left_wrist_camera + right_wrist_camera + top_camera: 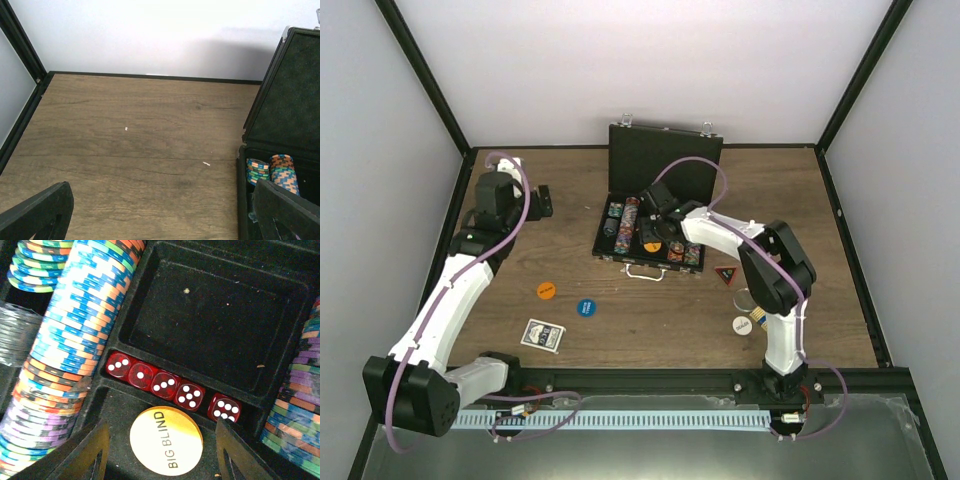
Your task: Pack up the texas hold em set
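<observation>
The black hinged case [665, 155] stands open at the back centre, its lid upright, with rows of multicoloured chips [628, 222] inside. My right gripper [656, 228] hangs open just above the case. In the right wrist view its fingers [87, 452] straddle a yellow-orange "BIG BLIND" disc [166, 441] lying flat in a compartment, below a row of red dice [172, 385]. An orange disc [546, 290], a blue disc [586, 308], the blue-backed card deck [542, 335], a dark triangle [725, 276] and a white disc [742, 324] lie on the table. My left gripper [546, 201] is open and empty.
The case's empty square compartment [215, 315] lies beyond the dice. A small clear object [746, 299] and a small yellow item [760, 318] sit by the right arm. In the left wrist view the case edge [241, 190] is at right, over bare wood [140, 150].
</observation>
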Robot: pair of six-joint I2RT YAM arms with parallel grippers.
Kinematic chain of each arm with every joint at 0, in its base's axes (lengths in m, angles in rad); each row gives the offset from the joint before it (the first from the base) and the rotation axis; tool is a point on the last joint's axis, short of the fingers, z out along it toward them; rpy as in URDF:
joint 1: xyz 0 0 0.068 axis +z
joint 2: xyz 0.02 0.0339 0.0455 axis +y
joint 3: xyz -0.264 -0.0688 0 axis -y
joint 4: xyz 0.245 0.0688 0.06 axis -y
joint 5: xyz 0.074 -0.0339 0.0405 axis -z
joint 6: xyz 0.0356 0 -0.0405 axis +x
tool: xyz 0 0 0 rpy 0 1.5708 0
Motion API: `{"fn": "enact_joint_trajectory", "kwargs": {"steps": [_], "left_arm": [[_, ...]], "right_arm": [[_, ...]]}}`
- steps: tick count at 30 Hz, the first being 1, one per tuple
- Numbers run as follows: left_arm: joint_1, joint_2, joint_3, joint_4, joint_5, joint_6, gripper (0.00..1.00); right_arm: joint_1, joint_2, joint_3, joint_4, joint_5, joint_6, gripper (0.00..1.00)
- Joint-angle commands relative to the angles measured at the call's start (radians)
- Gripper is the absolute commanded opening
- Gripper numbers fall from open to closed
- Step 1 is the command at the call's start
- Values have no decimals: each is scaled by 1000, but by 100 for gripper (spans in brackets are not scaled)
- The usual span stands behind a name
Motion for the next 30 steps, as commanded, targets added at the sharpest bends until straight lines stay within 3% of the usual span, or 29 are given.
{"fn": "enact_joint_trajectory", "kwargs": {"steps": [1, 10, 30], "left_arm": [[-6, -18, -9, 17, -6, 12, 100], [-6, -22, -9, 17, 0, 13, 100], [-6, -18, -7, 16, 18, 16, 100]], "right_arm": [[4, 30, 10, 6, 23, -15, 59], [4, 71, 24, 26, -9, -30, 51], [6, 58, -28, 34, -137, -12, 47]]}}
